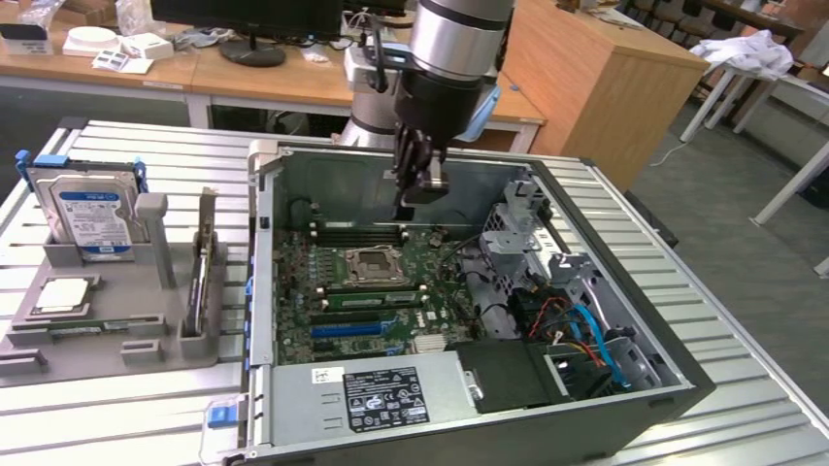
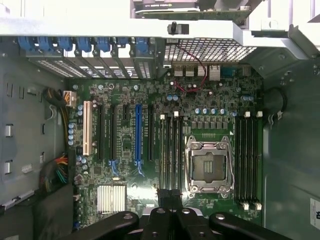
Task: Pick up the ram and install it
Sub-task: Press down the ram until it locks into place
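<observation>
A long green ram (image 1: pixel 369 297) lies along a memory slot just beside the empty processor socket (image 1: pixel 376 262) on the motherboard inside the open computer case (image 1: pixel 279 291). My gripper (image 1: pixel 407 209) hangs high above the board, over the same bank of memory slots (image 1: pixel 369 233), and touches nothing. In the wrist view the gripper (image 2: pixel 170 199) has its dark fingertips (image 2: pixel 176 200) pressed together with nothing between them. They sit over one end of the slots (image 2: pixel 172 150) next to the socket (image 2: pixel 209 165).
A grey holder tray (image 1: pixel 78 354) on the exterior view's left carries a blue-labelled hard drive (image 1: pixel 88 209), a square silver processor (image 1: pixel 62 294) and a long card standing on edge (image 1: pixel 201 277). Drive cages and cables (image 1: pixel 577 320) crowd the case's right side. Desks stand behind.
</observation>
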Motion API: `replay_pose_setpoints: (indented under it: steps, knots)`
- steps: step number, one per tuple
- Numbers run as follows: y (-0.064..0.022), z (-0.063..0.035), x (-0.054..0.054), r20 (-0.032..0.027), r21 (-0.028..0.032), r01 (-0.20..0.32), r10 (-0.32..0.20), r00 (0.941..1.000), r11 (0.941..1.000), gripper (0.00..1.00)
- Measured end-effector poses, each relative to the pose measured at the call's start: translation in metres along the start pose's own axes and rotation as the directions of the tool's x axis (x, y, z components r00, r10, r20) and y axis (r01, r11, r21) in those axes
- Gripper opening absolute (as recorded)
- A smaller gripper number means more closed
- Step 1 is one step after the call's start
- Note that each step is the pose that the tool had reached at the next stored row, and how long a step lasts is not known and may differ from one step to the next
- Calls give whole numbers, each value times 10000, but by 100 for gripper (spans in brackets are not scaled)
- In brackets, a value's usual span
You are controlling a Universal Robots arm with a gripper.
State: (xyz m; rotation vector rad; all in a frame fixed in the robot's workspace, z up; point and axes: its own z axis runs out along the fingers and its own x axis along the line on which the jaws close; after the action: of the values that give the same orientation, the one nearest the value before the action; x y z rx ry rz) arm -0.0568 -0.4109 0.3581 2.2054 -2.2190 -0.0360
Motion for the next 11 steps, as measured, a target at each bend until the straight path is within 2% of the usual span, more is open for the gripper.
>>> replay_pose_setpoints:
  steps: [11]
  knots:
    - [-21, -1, 0, 0, 0, -1, 1, 10000, 10000, 11]
